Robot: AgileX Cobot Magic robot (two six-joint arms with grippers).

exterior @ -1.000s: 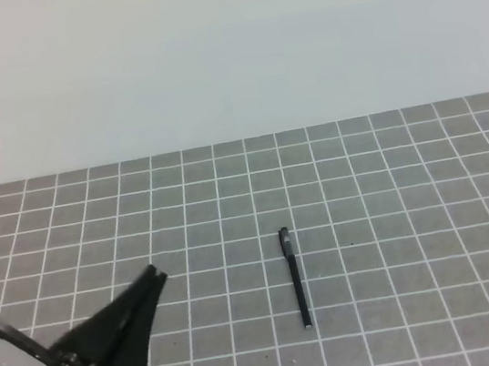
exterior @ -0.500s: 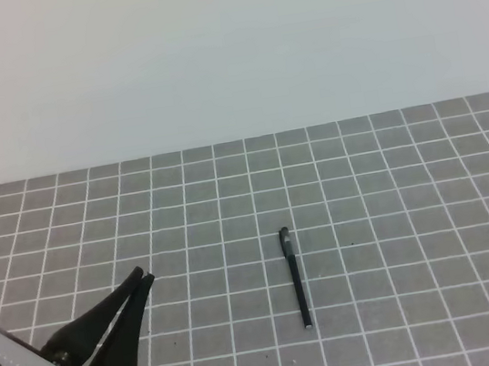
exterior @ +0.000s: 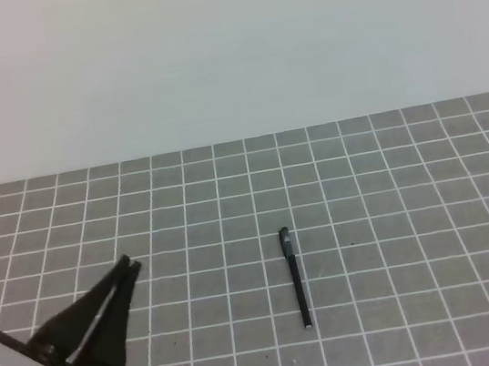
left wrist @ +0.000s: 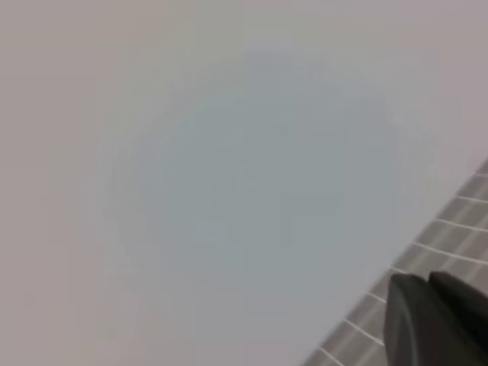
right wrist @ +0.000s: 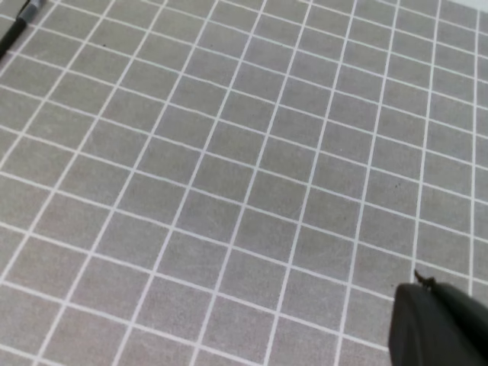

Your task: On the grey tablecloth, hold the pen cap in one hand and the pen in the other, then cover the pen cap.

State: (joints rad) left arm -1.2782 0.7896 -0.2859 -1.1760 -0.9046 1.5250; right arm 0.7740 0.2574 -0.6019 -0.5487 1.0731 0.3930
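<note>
Since a second ago the left gripper [exterior: 126, 267] has drawn back toward the lower left corner of the high view, its tips now farther from the pen [exterior: 294, 276] than they were; the pen itself has not shifted. Its fingers are pressed together with nothing between them. The right gripper [right wrist: 427, 293] shows only as a dark tip at the bottom of its own wrist view, also clenched and empty, and does not appear in the high view.

On the grey tablecloth [exterior: 415, 213] the pen lies flat near the middle, well to the right of the left gripper's tips. Its long axis runs almost straight away from the robot, leaning slightly: the far end carries a small bulge with a pale band, the near end a light tip. Whether the pen cap sits on that far end I cannot tell; no loose cap shows anywhere.

Of the two arms, the left looks nearer in the high view, and it would have to travel rightward, opening first.
</note>
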